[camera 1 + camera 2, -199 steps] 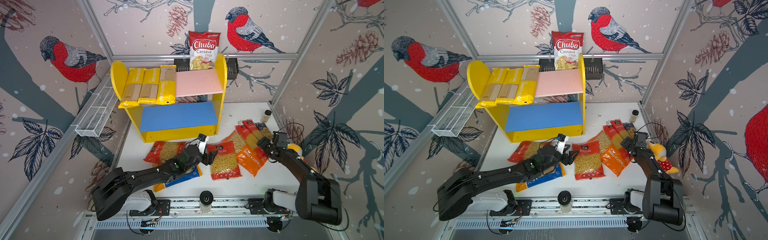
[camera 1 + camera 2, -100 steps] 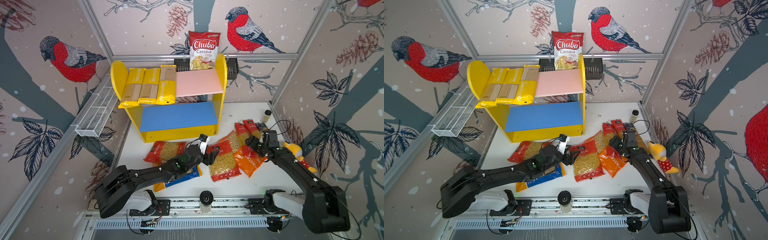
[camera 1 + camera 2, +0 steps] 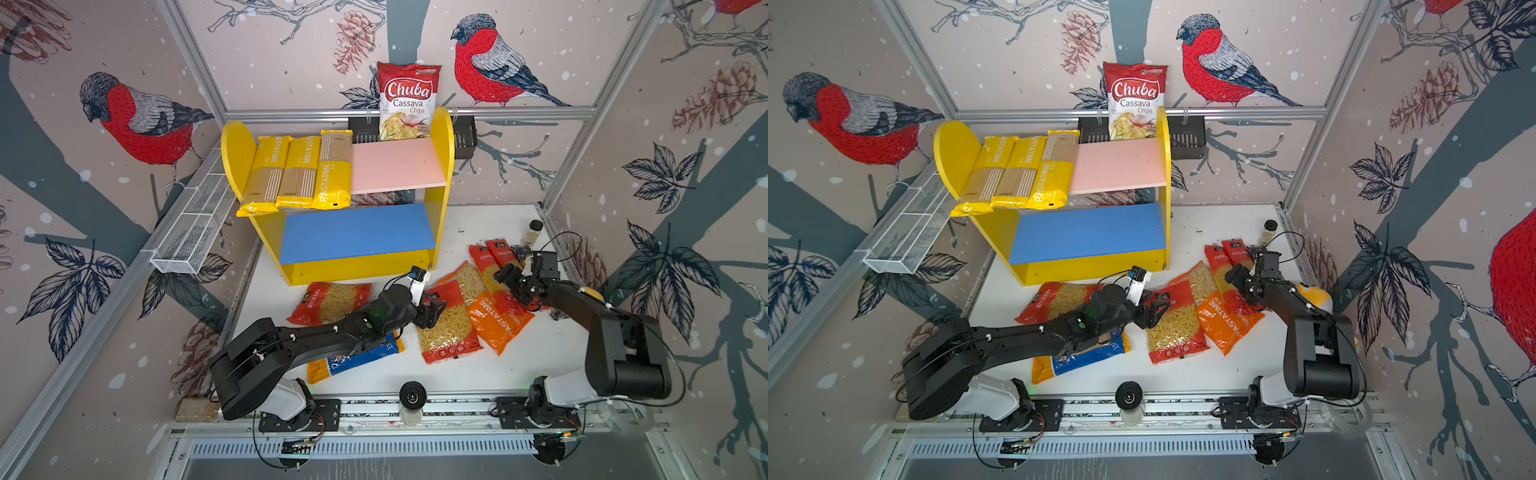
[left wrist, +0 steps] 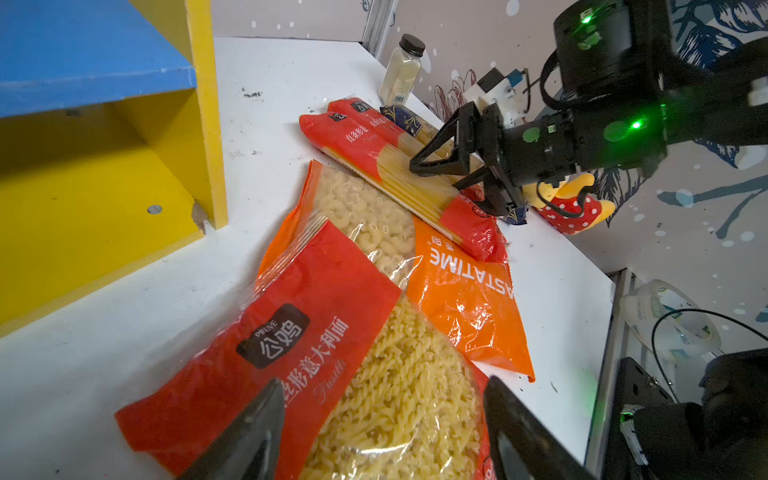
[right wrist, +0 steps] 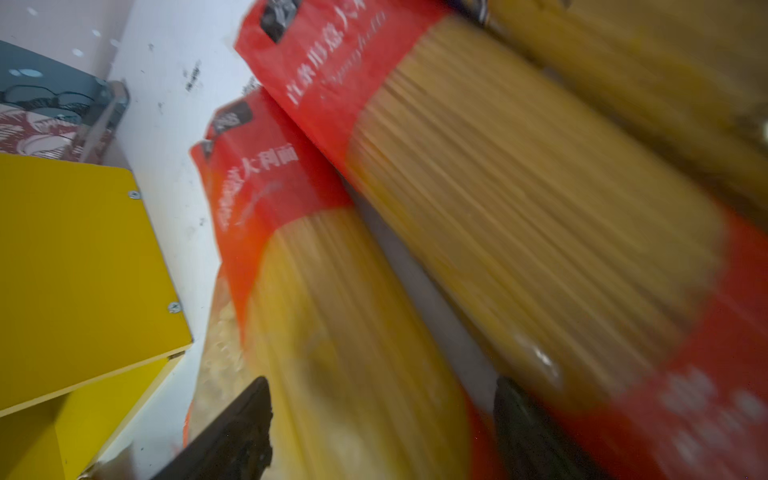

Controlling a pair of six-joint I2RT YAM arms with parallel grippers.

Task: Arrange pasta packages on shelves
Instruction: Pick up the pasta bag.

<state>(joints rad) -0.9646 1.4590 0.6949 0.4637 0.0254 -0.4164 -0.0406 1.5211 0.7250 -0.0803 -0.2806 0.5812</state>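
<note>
The shelves (image 3: 440,195) have three yellow spaghetti packs (image 3: 299,172) on the pink upper board (image 3: 397,164); the blue lower board (image 3: 357,232) is bare. On the table lie more pasta packages: a red fusilli bag (image 3: 446,328), another red bag (image 3: 332,301), a blue-yellow bag (image 3: 357,361), orange bags (image 3: 498,320) and two red spaghetti packs (image 3: 486,266). My left gripper (image 4: 382,384) hangs open just over the fusilli bag (image 4: 374,395). My right gripper (image 5: 381,382) is open, its fingers either side of a red spaghetti pack (image 5: 332,291); that view is blurred.
A Chuba chips bag (image 3: 407,102) stands in the black basket (image 3: 463,133) behind the shelves. A white wire basket (image 3: 191,232) hangs on the left wall. A small bottle (image 3: 532,232) and a yellow plush toy (image 4: 569,203) sit by the right wall.
My right gripper has moved a little left over the red spaghetti packs, and the pile has shifted a little left. The left arm has barely moved.
</note>
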